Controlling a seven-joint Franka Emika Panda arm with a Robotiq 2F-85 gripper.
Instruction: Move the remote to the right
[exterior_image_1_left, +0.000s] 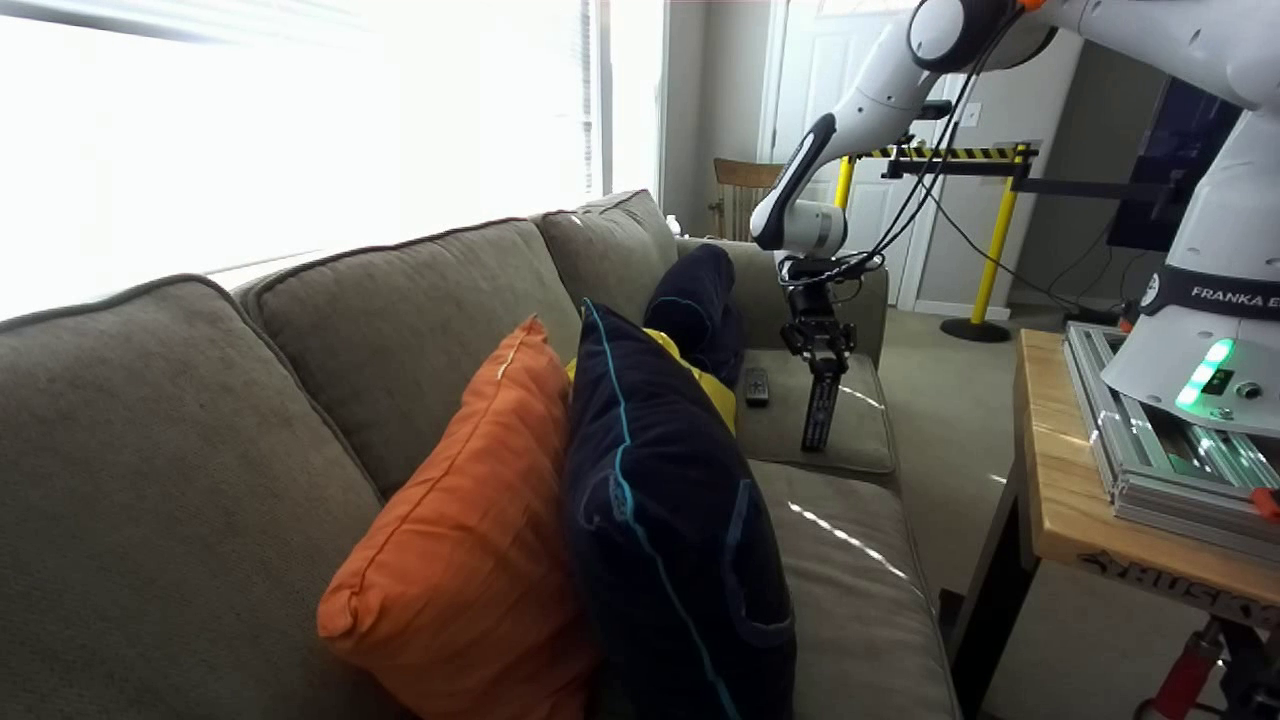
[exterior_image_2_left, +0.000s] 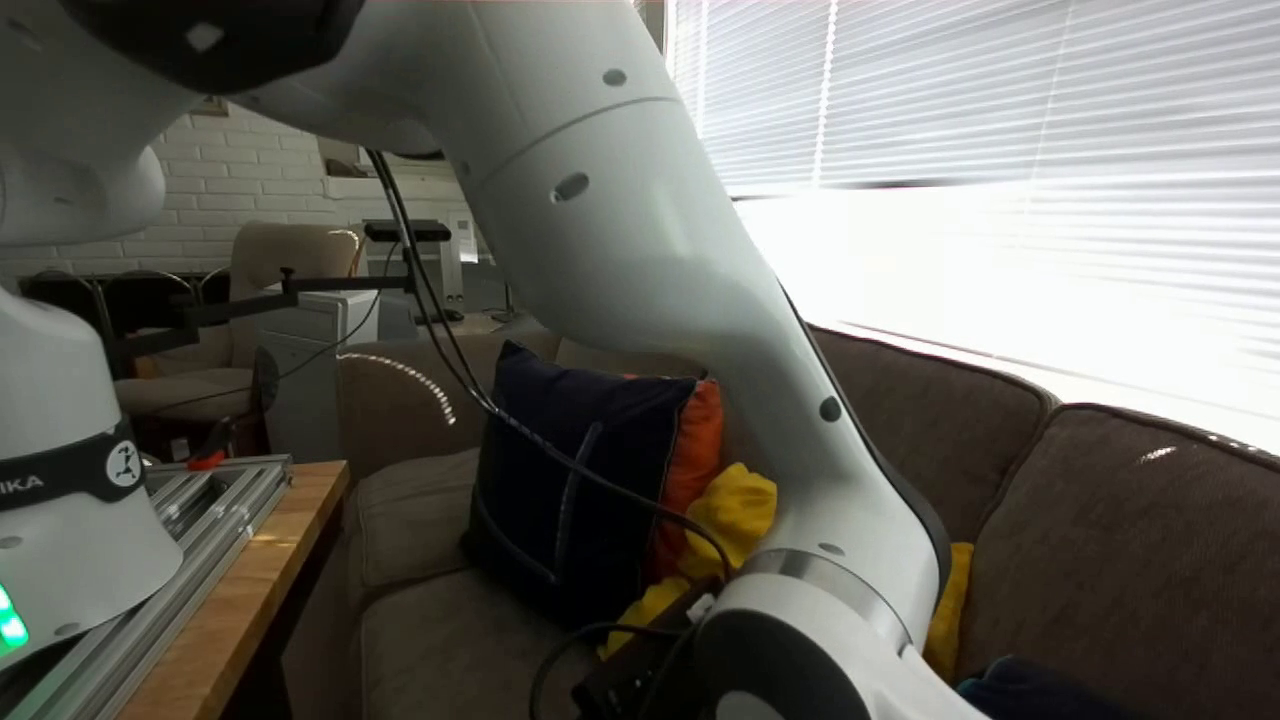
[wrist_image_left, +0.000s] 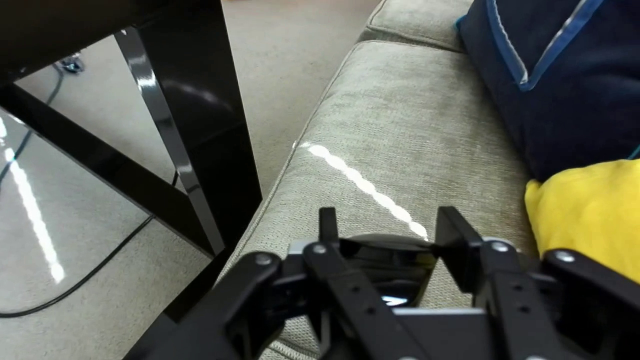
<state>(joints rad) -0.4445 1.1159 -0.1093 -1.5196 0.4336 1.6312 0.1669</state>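
The end effector (exterior_image_1_left: 828, 364) clasps a black remote (exterior_image_1_left: 821, 414) pointing downward beneath it; near it, toward the backrest (exterior_image_1_left: 615, 245), a second remote (exterior_image_1_left: 757, 387) lies on the sofa seat (exterior_image_1_left: 862, 436).

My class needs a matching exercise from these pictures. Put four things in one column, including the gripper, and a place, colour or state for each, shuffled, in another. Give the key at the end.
Things
1. gripper
2. loose remote
3. light strip
4. wooden-topped workbench

Place, colour or state
A. glowing green
B. closed on a black remote
C. under the robot's base
D. lying on the sofa seat

Right pairs
1-B
2-D
3-A
4-C
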